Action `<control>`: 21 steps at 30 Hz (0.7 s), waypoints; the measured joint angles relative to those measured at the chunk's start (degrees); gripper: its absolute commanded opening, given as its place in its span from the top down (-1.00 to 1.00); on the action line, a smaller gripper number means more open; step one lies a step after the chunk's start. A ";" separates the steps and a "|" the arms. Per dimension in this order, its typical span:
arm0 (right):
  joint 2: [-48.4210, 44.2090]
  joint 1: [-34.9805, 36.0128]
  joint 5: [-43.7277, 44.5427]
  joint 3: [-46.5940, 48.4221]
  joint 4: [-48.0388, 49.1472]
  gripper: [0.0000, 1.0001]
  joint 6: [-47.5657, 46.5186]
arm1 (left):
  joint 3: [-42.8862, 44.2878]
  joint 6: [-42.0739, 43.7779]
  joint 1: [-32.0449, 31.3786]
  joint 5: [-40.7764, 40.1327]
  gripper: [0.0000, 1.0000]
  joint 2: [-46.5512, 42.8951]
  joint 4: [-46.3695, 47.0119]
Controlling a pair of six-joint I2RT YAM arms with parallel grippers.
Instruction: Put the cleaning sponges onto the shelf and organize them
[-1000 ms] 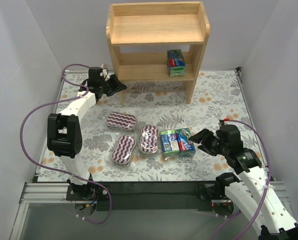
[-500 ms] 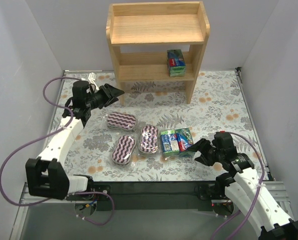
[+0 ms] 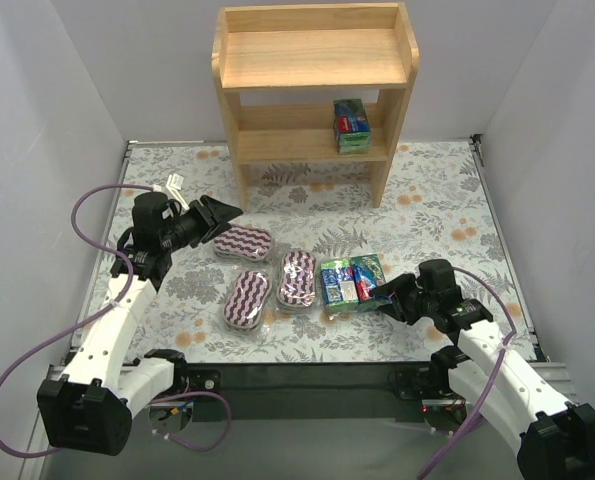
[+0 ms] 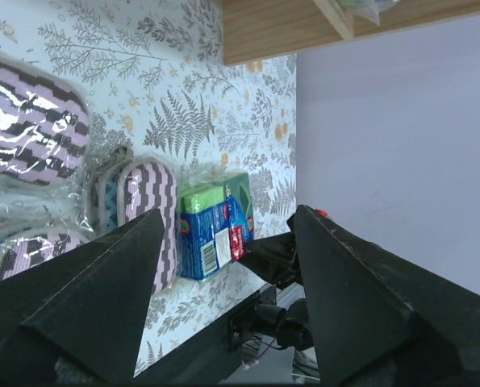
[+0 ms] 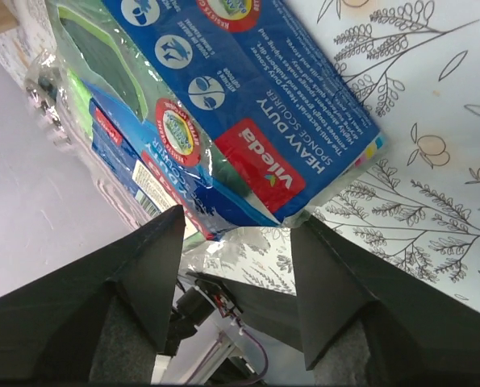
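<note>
Three oval purple-striped cleaning sponges (image 3: 242, 242) (image 3: 246, 298) (image 3: 297, 277) lie wrapped on the mat. Beside them stand two boxy packs (image 3: 339, 281) (image 3: 369, 279). A third pack (image 3: 352, 125) stands on the lower tier of the wooden shelf (image 3: 315, 60). My left gripper (image 3: 227, 218) (image 4: 229, 216) hovers open and empty just left of the farthest oval pad. My right gripper (image 3: 383, 298) (image 5: 238, 218) is open at the right-hand pack (image 5: 248, 105), whose near end sits at the fingertips (image 5: 171, 230) with one jaw on either side.
The floral mat (image 3: 437, 200) is walled in by white panels on the left, right and back. A black rail (image 3: 307, 375) runs along the near edge. The shelf's top tier holds nothing. Purple cables loop from both arms.
My left arm drew back from the shelf toward the near left and its gripper opened. The right gripper lowered at the right-hand pack and its jaws narrowed.
</note>
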 measured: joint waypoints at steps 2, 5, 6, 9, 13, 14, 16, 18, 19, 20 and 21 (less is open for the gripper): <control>0.87 0.00 0.85 0.00 0.70 0.16 0.83 | -0.87 0.07 0.00 -0.04 -0.21 -1.57 -1.64; 1.86 0.00 2.64 0.00 1.75 0.27 1.38 | -1.38 0.28 0.00 -0.28 -0.21 -3.45 -3.67; 2.34 0.00 3.21 0.00 2.01 0.28 1.49 | -1.51 0.42 0.00 -0.39 -0.21 -4.07 -4.13; 4.24 0.00 4.76 0.00 3.34 0.38 1.62 | -1.84 0.76 0.00 -0.52 -0.21 -5.25 -5.46; 6.97 0.04 5.97 0.61 5.70 0.66 1.44 | -2.01 1.18 0.00 -0.63 -0.21 -5.33 -6.62; 7.67 0.04 6.29 1.07 6.08 0.73 1.20 | -2.03 1.27 0.00 -0.63 -0.21 -5.31 -6.86; 8.76 0.04 7.15 1.88 6.58 0.92 0.72 | -2.03 1.36 0.00 -0.63 -0.21 -5.33 -7.15; 9.16 0.04 7.85 2.47 6.91 0.97 0.35 | -2.03 1.40 0.00 -0.63 -0.21 -5.33 -7.34; 9.20 0.04 8.15 2.78 6.93 0.97 0.11 | -2.03 1.46 0.00 -0.63 -0.21 -5.33 -7.52; 9.14 0.04 8.35 3.08 6.86 0.97 -0.33 | -2.03 1.55 0.00 -0.63 -0.21 -5.33 -7.67; 8.98 0.04 8.39 3.45 6.64 0.97 -0.74 | -2.03 1.60 0.00 -0.66 -0.21 -5.33 -7.85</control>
